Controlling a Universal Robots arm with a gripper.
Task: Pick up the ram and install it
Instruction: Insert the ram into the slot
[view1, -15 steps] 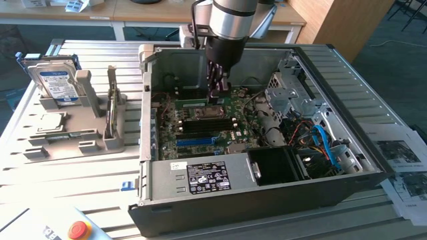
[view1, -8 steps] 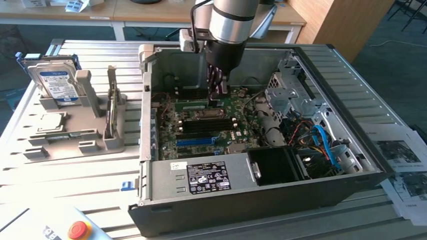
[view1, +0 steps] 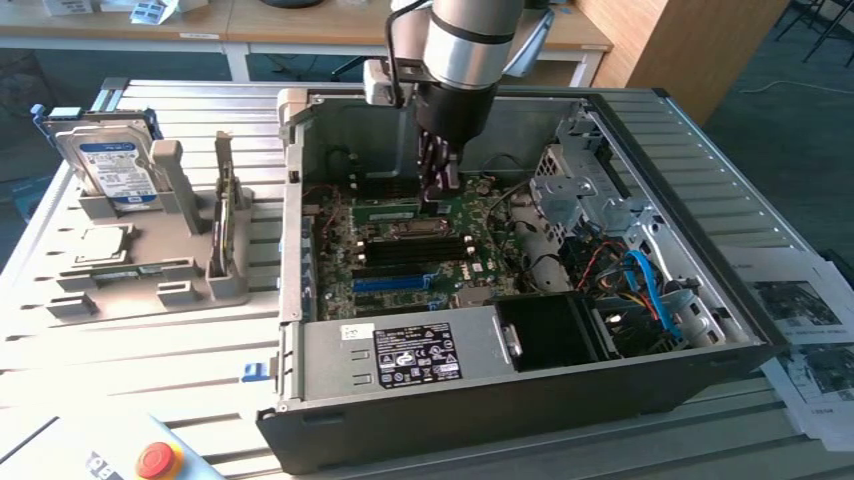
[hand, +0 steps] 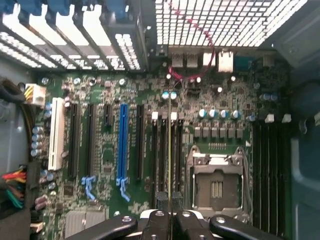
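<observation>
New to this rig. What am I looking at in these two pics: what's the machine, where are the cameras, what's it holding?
The machine is a robot arm with a two-finger gripper. The exterior view comes from a camera off the arm, looking down at a metal table. The wrist view comes from a camera on the arm's wrist, looking past the fingers at the motherboard. On the table stands an open PC case. At the exterior view's left is a grey holder with a hard drive and a chip. The gripper is inside the case, shut on the ram, a thin stick seen edge-on over the black slots.
</observation>
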